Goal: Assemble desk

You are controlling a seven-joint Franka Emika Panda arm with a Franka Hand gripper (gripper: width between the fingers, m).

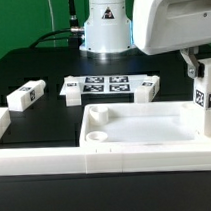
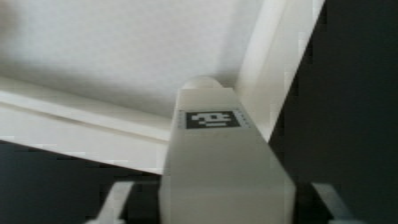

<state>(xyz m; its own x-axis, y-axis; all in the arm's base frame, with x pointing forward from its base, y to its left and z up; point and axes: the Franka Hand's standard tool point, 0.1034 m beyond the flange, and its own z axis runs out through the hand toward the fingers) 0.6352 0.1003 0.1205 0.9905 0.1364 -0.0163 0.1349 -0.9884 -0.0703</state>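
Black bench (image 1: 51, 66) runs below a green backdrop, and the white tabletop (image 1: 145, 126) lies open side up at the front of the exterior view, toward its right. The fingers (image 2: 125, 205) are clamped on a tagged leg (image 1: 205, 98), which hangs from them with its long axis roughly upright at the tabletop's right end.

In the wrist view that held leg (image 2: 217, 165) points straight away from the camera. Its free end sits over the tray floor (image 2: 107, 50), just inside the raised rim (image 2: 267, 60) and close to a corner. Whether the end touches the floor cannot be told.

The coming move likely turns on this: the seat for the leg lies directly beyond its free end, along its own axis, so the approach should be straight down, not sideways.

Three loose legs (image 1: 28, 95) (image 1: 143, 89) lie apart, one on either side of the marker board (image 1: 104, 84) and one farther left.
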